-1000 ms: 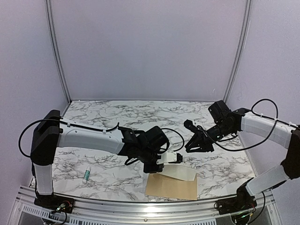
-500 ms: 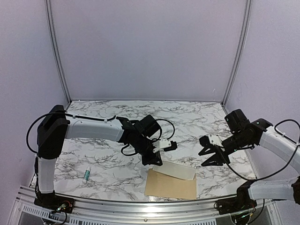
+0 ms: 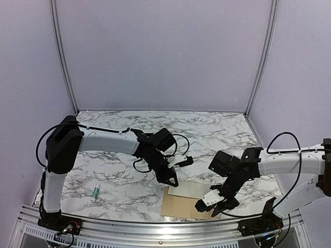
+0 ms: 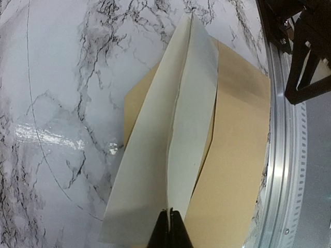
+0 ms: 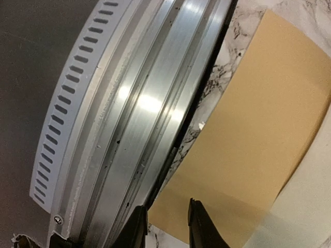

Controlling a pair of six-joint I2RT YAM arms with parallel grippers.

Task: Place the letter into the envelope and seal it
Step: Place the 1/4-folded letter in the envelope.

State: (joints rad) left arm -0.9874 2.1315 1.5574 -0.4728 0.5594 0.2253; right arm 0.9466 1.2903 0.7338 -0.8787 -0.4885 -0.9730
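Observation:
The tan envelope [image 3: 181,209] lies flat by the table's near edge. On it rests the folded cream letter [image 3: 192,190], its plain back up and its left end lifted. My left gripper [image 3: 173,182] is shut on that end; in the left wrist view the black fingertips [image 4: 169,217] pinch the letter [image 4: 170,144] at its fold, with the envelope [image 4: 238,144] beneath. My right gripper [image 3: 207,206] hovers low at the envelope's near right corner. In the right wrist view its jaws [image 5: 166,227] stand apart above the envelope [image 5: 258,129] corner, holding nothing.
A small glue stick [image 3: 95,193] lies on the marble table [image 3: 129,129] at the near left. The aluminium rail [image 5: 145,103] runs along the near edge, right beside the right gripper. Purple walls enclose the back and sides.
My right arm has swung from the far right down to the envelope's near right corner. The left gripper has moved slightly down, still holding the letter, which now lies lower.

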